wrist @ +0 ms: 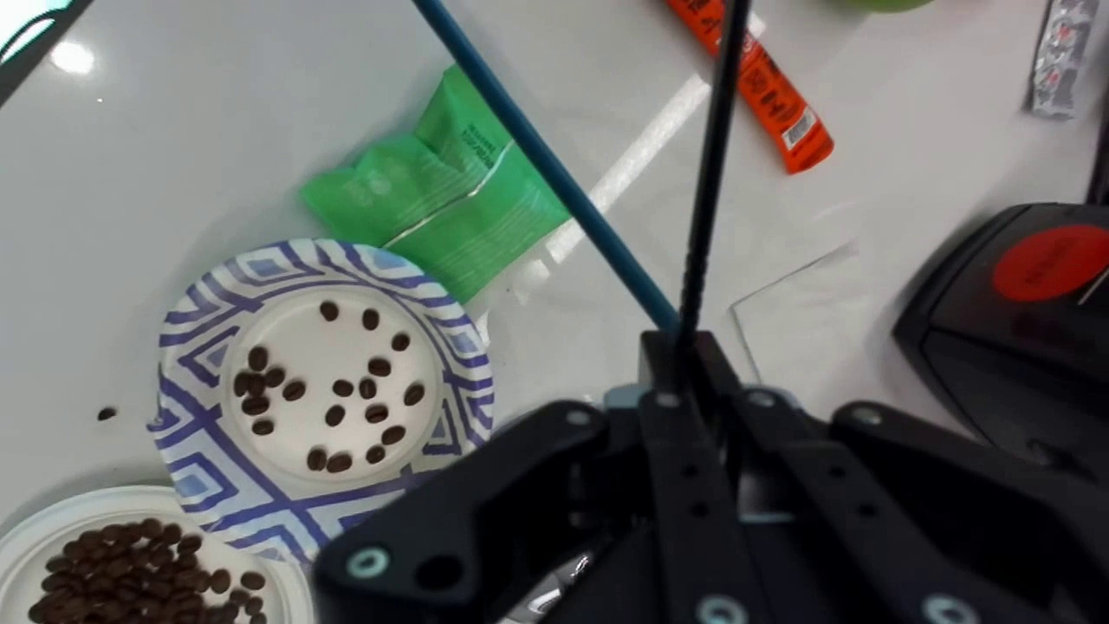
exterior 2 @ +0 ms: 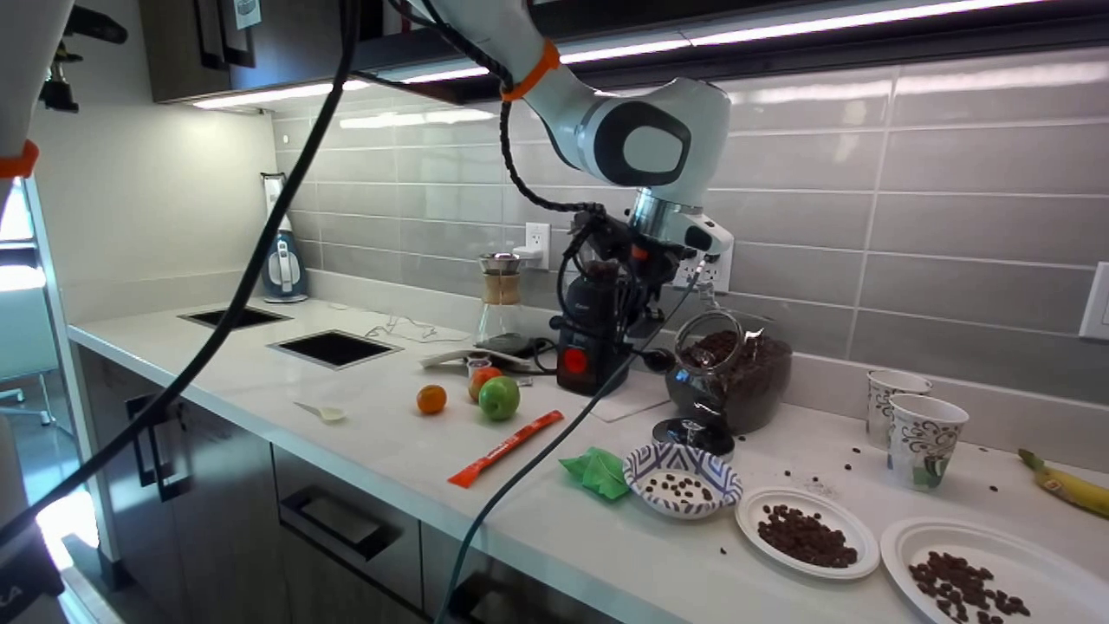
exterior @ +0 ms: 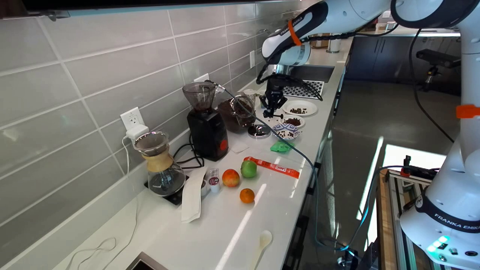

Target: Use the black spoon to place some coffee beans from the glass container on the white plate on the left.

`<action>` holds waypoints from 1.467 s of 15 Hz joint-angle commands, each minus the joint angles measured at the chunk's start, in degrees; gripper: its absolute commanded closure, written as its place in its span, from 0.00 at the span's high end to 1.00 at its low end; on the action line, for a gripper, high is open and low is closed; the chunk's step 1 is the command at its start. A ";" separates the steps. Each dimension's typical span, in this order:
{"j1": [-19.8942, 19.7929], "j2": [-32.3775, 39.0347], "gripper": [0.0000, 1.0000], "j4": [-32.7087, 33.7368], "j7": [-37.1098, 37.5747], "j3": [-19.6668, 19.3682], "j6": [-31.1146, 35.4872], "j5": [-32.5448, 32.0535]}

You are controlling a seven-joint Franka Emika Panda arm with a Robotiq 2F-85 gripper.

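Note:
My gripper (wrist: pixel 682 347) is shut on the black spoon (wrist: pixel 715 147), whose thin dark shaft rises from between the fingertips in the wrist view. In an exterior view its dark rounded end (exterior 2: pixel 658 360) shows near the mouth of the glass container (exterior 2: pixel 745 381). That clear vessel leans tilted by the wall, filled with dark coffee beans. Whether the spoon carries beans I cannot tell. Two white plates stand farther along the counter: the smaller plate (exterior 2: pixel 749 520), left of the larger plate (exterior 2: pixel 1040 568) in that view. Both bear beans, seen as a pile (wrist: pixel 121 572) on the smaller plate.
A patterned bowl (wrist: pixel 299 334) with scattered beans, a green wrapper (wrist: pixel 442 191) and a round lid (exterior: pixel 258 130) lie near the gripper. The black grinder (exterior: pixel 208 131) stands close by. A blue cable (wrist: pixel 554 173) crosses the workspace. Paper cups (exterior 2: pixel 925 438) and a banana (exterior 2: pixel 1070 485) are beyond.

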 commanded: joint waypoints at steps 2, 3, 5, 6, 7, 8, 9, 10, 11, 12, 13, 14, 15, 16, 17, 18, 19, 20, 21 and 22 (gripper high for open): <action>3.34 -2.86 0.01 -3.71 5.99 -0.56 3.87 -1.45; 3.97 -2.97 0.01 -3.74 7.17 -0.55 4.64 -1.80; 5.42 -3.38 0.01 -4.37 10.14 -0.78 6.85 -3.33; 6.14 -3.64 0.01 -4.65 11.86 -1.04 8.10 -4.54; 6.77 -3.84 0.01 -4.84 13.54 -1.27 8.90 -5.84; 7.50 -3.96 0.01 -5.08 15.50 -1.64 10.17 -7.58; 8.17 -3.98 0.01 -5.23 17.47 -2.00 11.16 -9.41; 8.81 -3.97 0.01 -5.42 19.33 -2.34 12.26 -11.26; 9.17 -4.05 0.01 -5.50 20.33 -2.48 12.54 -12.51; 9.34 -4.07 0.01 -5.52 20.47 -2.33 13.42 -13.09; 9.67 -4.09 0.01 -5.53 20.98 -2.38 13.95 -13.96; 10.02 -4.26 0.01 -5.71 21.12 -2.46 14.75 -15.15; 10.21 -4.61 0.01 -6.08 20.96 -2.53 15.40 -16.15; 10.42 -4.94 0.01 -6.50 20.85 -2.67 16.34 -17.20; 10.47 -5.53 0.01 -7.19 19.98 -2.64 17.46 -17.94; 10.45 -6.14 0.01 -7.97 18.83 -2.51 18.63 -18.61; 10.41 -6.64 0.01 -8.81 17.55 -2.39 19.95 -19.46; 10.35 -7.05 0.01 -9.44 16.66 -2.28 20.85 -20.01; 10.40 -7.71 0.01 -10.38 15.97 -2.34 22.09 -20.93; 10.31 -8.36 0.01 -11.25 14.82 -2.26 22.82 -21.56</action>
